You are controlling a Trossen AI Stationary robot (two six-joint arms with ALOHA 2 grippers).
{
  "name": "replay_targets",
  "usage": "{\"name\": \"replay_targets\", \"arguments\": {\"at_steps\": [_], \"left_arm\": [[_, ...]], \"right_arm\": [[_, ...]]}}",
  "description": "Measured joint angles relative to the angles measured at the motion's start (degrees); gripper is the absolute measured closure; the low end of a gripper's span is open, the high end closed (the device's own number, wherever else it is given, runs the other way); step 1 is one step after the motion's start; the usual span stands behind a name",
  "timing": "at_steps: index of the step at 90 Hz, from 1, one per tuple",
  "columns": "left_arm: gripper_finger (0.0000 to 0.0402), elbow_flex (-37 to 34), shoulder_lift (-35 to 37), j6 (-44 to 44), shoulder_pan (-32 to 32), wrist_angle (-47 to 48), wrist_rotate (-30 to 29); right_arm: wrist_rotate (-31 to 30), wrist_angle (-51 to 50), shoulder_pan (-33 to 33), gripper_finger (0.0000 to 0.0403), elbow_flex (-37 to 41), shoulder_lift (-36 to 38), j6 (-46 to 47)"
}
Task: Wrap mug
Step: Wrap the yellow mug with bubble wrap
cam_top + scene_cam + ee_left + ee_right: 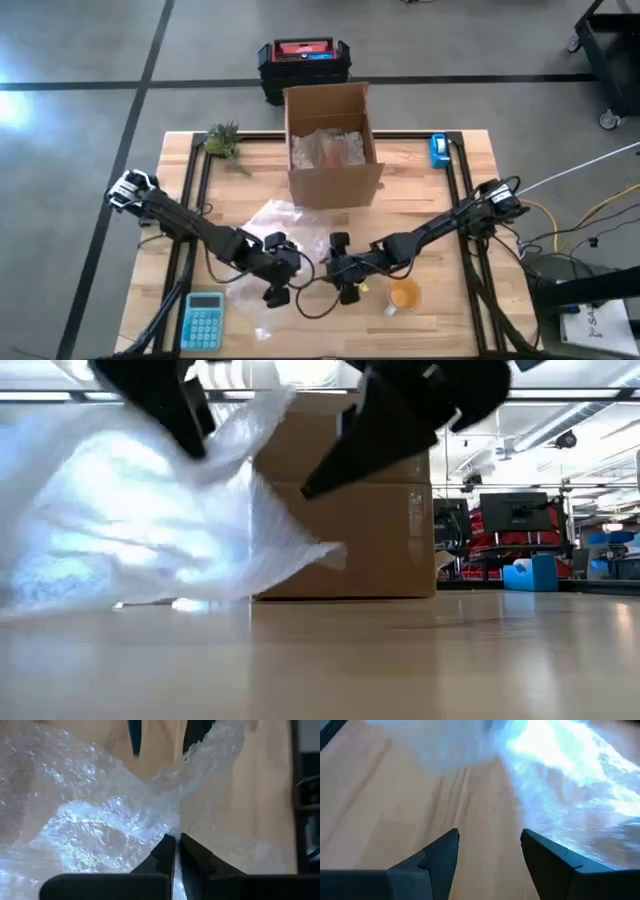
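The left gripper [175, 842] has its two dark fingers pressed together, pinching a fold of clear bubble wrap [100, 820] that billows up across the left of its wrist view. From overhead, the left gripper [278, 280] sits low and centre on the wooden table [440, 210], at the lower edge of the bubble wrap [275, 220]. Just to its right, the right gripper [345, 270] faces it, its fingers [440, 855] spread well apart over bare wood, holding nothing, the wrap just ahead of them. The orange mug [404, 296] stands to the lower right, apart from the wrap. An open cardboard box [332, 145] holding more wrap fills upper centre. A blue calculator [204, 320] lies lower left, a small green plant [224, 140] upper left, a blue tape dispenser [439, 150] upper right
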State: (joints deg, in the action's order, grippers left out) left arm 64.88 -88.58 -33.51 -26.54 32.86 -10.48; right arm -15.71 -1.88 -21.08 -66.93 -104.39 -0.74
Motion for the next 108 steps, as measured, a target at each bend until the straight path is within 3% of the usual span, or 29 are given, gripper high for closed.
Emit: {"name": "replay_targets", "arguments": {"at_steps": [10, 23, 35, 45, 59, 63, 75, 85, 98, 108], "left_arm": [[0.0399, 0.2, 0.3, 0.0, -0.1, -0.8, 0.0], [0.0400, 0.1, 0.2, 0.0, -0.1, -1.1, 0.0], [0.0400, 0.1, 0.2, 0.5, -0.1, -2.0, 0.0], [0.0401, 0.1, 0.3, 0.6, -0.1, -2.0, 0.6], [0.0398, 0.1, 1.7, 0.1, -0.1, -1.8, 0.6], [0.0398, 0.1, 2.5, 0.1, -0.1, -1.4, 0.6], [0.0400, 0.1, 6.7, -0.1, -0.1, 1.7, -0.2], [0.0400, 0.1, 10.9, -0.5, -0.1, 5.8, -4.2], [0.0401, 0.1, 16.6, -2.0, -0.1, 11.9, -9.9], [0.0401, 0.1, 19.6, -4.0, 0.1, 17.6, -14.2]], "right_arm": [[-5.2, 0.5, 0.5, 0.0203, -0.2, -1.7, -2.1], [-6.3, 4.1, 1.5, 0.0203, -0.1, -5.5, -4.1], [-13.6, 7.7, 2.4, 0.0205, -1.3, -10.3, -6.3], [-18.8, 7.3, 2.7, 0.0240, -3.0, -12.5, -7.8], [-18.3, -1.8, 2.1, 0.0370, -4.3, -12.0, -8.4], [-18.2, -5.2, 1.8, 0.0388, -4.5, -11.3, -8.4], [-17.3, -17.0, -0.1, 0.0389, -4.4, -8.1, -6.3], [-14.5, -27.0, -2.1, 0.0400, -4.0, -5.0, -4.0], [-9.6, -35.2, -4.5, 0.0402, -2.1, -1.1, -0.5], [-9.1, -37.4, -6.0, 0.0402, -0.5, 1.7, 2.5]]}}
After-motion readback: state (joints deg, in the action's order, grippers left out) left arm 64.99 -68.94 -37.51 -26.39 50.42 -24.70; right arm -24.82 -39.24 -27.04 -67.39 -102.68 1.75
